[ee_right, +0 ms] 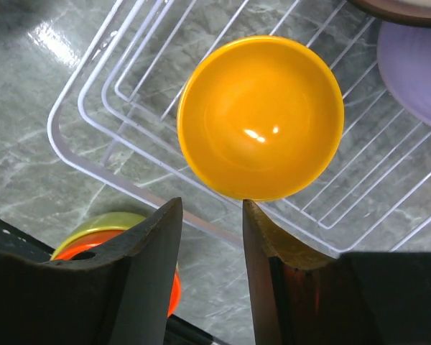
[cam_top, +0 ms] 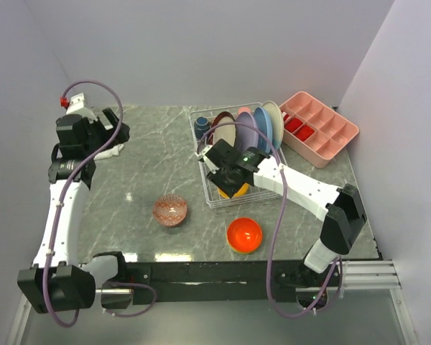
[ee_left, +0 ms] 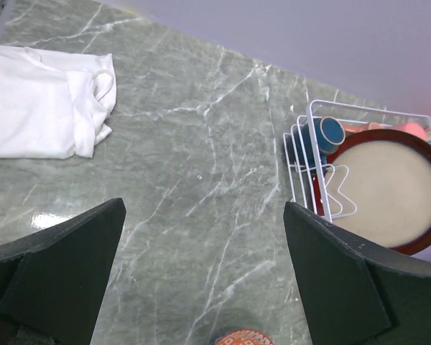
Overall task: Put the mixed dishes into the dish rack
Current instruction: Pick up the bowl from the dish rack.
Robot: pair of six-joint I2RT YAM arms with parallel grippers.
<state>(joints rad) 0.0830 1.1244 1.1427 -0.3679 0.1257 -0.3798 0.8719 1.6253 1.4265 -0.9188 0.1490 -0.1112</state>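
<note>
Plates [cam_top: 255, 128] stand on edge in the dish rack [cam_top: 248, 201] seen from above, while the patterned pink bowl [cam_top: 170, 210] and red-orange bowl [cam_top: 244, 234] sit on the table [cam_top: 151, 165].

Left wrist: the left gripper [ee_left: 205, 208] gapes wide over bare marble, grasping nothing.

Right wrist: the right gripper [ee_right: 212, 205] is parted and empty, and the orange-yellow bowl [ee_right: 260, 117] lies in the rack just beyond its tips.

The loose bowls look light, rigid and glossy, so probably slippery. A pinch across the rim seems best. No writing is legible.

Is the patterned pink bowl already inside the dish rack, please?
No, the patterned pink bowl sits on the table, apart from the dish rack.
</note>
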